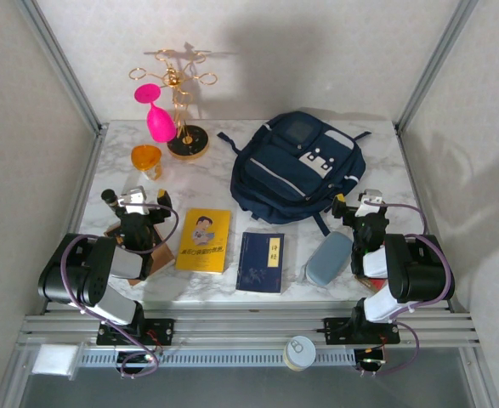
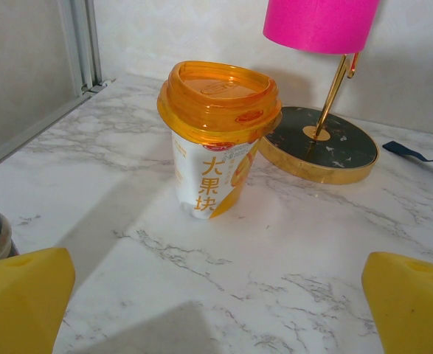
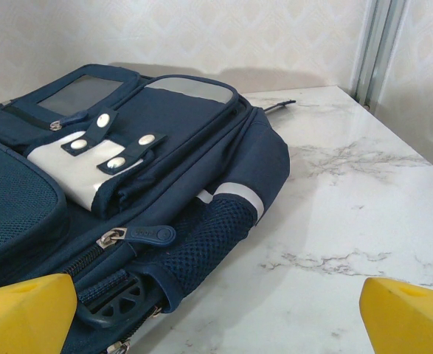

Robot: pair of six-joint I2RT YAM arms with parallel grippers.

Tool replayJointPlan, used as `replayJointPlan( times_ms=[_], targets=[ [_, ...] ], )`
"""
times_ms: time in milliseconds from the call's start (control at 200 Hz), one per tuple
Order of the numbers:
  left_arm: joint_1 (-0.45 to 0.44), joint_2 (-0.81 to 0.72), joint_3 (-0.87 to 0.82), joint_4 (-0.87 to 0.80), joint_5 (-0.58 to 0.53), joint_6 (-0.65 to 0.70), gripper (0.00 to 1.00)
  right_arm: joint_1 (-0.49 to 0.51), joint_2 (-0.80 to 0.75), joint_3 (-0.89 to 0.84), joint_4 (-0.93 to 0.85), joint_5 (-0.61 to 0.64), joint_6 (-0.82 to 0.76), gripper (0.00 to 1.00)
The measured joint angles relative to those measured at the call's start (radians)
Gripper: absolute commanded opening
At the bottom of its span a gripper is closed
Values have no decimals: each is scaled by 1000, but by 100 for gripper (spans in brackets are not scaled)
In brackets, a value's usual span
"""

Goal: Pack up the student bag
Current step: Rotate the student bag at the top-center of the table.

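Overhead first: student bag [image 1: 298, 166] lies flat right of centre, with a yellow book [image 1: 204, 240], a navy book [image 1: 263, 262] and a grey-blue pouch [image 1: 329, 258] lined up below it, none packed yet. Left gripper [image 1: 136, 197] at lower left and right gripper [image 1: 359, 202] at lower right both stand spread wide, holding nothing. Left wrist view: yellow fingertips [image 2: 21, 295] apart at the bottom corners, an orange-lidded cup [image 2: 217, 140] ahead. Right wrist view: jaws wide again, bag across the left half, zipper pull [image 3: 146, 236] low left. My read: it looks zipped, so pinch that pull squarely and draw along the track while the other arm steadies the fabric.
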Motion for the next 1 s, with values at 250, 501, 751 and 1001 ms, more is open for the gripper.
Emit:
replayJointPlan(
  times_ms=[250,501,751,1001],
  targets=[
    [0,-33,0,-28,30,4,99,0,0,0,0,2,0,99],
    [0,-330,11,-234,46,-1,99,0,-183,37,-191,41,34,99],
    [0,-674,68,-581,6,-159,99,0,-316,239,-618,109,172,99],
    [0,-1003,37,-793,-138,-463,99,-12,-346,342,-978,21,436,99]
  ],
)
